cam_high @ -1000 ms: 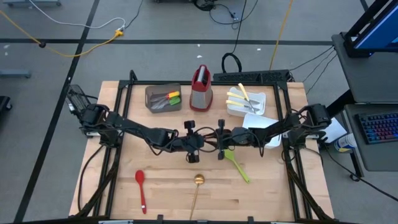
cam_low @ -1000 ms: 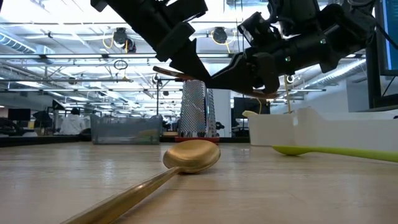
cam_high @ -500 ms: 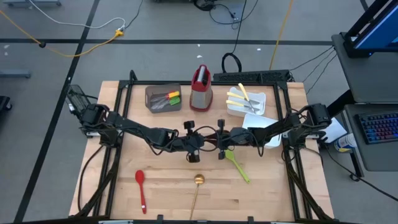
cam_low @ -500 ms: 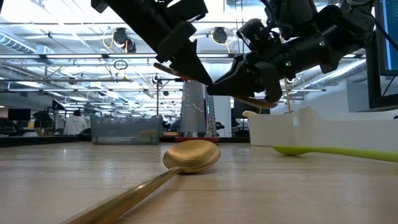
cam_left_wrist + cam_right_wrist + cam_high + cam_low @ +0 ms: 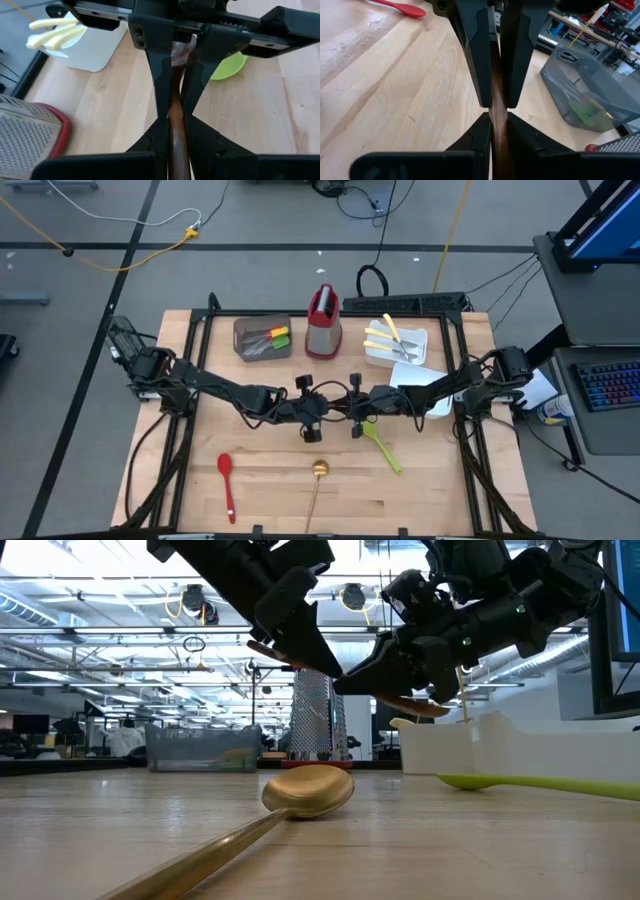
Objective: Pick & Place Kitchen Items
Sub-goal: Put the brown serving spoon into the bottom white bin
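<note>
Above mid-desk, left gripper (image 5: 175, 145) and right gripper (image 5: 497, 132) meet tip to tip, each clamped on the same wooden spoon (image 5: 177, 117), held off the desk (image 5: 270, 480). Green spoon (image 5: 381, 446) lies just beside them; gold spoon (image 5: 316, 485) and red spoon (image 5: 228, 482) lie nearer the front edge.

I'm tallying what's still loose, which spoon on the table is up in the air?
The wooden spoon, clamped between both end effectors above the table; the red spoon, gold spoon and green spoon lie flat.
</note>
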`<state>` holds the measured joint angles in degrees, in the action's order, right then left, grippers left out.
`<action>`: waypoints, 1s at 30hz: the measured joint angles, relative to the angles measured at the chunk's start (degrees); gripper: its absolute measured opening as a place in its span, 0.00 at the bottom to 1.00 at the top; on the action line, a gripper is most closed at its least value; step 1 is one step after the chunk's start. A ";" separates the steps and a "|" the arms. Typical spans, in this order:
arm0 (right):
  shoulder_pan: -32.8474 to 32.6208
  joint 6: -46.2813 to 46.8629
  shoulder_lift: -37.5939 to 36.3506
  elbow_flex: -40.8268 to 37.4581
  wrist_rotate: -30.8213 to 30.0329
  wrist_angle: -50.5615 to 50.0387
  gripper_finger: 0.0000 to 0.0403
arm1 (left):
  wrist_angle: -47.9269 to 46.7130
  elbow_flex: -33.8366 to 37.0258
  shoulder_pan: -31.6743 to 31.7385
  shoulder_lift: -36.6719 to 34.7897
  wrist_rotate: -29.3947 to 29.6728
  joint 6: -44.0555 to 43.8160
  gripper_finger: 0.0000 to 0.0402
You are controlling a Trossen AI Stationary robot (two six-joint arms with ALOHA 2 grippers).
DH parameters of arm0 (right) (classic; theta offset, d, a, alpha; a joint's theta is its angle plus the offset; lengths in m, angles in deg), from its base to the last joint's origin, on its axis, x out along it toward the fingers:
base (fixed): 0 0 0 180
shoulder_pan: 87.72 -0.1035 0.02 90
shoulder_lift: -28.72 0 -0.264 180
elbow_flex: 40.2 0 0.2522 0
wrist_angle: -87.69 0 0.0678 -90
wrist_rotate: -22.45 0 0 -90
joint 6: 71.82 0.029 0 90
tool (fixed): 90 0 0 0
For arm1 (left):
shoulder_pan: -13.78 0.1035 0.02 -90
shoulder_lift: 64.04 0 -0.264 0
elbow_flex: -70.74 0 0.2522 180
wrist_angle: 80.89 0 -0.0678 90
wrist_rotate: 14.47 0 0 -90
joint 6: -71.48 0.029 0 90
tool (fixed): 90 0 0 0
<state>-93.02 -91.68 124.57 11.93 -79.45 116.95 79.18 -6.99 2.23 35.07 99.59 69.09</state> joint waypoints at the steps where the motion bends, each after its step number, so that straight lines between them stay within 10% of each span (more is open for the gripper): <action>1: 0.01 0.42 0.00 0.00 0.06 -0.12 0.08 | -0.01 0.00 0.15 0.00 -0.16 -0.60 0.11; 11: 0.48 3.96 -2.97 -0.35 -1.80 -10.06 0.08 | 0.29 -0.02 1.42 -0.09 1.29 -1.23 0.29; 30: -5.38 14.31 -24.67 -9.98 -27.35 -27.11 0.10 | 0.24 -0.02 -0.70 -0.09 3.46 -2.01 0.53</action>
<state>-98.40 -77.37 99.90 1.95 -106.79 89.84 79.42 -7.01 1.53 34.98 103.05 67.08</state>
